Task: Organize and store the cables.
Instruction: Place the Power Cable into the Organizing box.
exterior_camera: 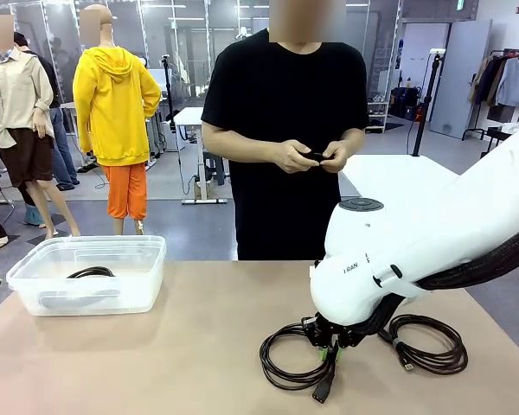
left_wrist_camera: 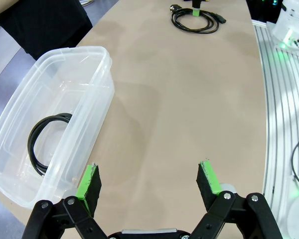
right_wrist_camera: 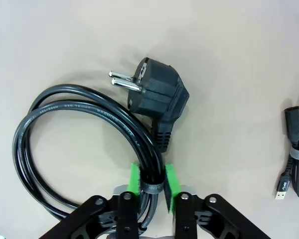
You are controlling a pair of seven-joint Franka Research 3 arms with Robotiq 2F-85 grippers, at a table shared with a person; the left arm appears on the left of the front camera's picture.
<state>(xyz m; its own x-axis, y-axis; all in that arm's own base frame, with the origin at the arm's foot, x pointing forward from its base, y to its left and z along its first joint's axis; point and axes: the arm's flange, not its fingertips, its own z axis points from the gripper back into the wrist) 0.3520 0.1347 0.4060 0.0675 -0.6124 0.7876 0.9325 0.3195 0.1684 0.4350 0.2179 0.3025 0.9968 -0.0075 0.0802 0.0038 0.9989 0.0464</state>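
A coiled black power cable (right_wrist_camera: 37, 149) with a round two-pin plug (right_wrist_camera: 157, 97) lies on the tan table. My right gripper (right_wrist_camera: 152, 181) is shut on the coil where a strap binds it; from the front the same gripper (exterior_camera: 330, 353) is low over this cable (exterior_camera: 285, 361). A second coiled cable (exterior_camera: 428, 346) lies just to its right, and its bound end with a small connector (right_wrist_camera: 295, 159) is apart from my fingers. A third cable (exterior_camera: 91, 272) rests inside the clear plastic bin (exterior_camera: 147, 259). My left gripper (left_wrist_camera: 148, 172) hangs open and empty beside the bin (left_wrist_camera: 102, 94).
A person in a black shirt stands at the far side, both hands (exterior_camera: 316, 156) together around a small dark item. The table's edge and a metal rail (left_wrist_camera: 279, 99) run along one side. Bare tabletop lies between bin and cables.
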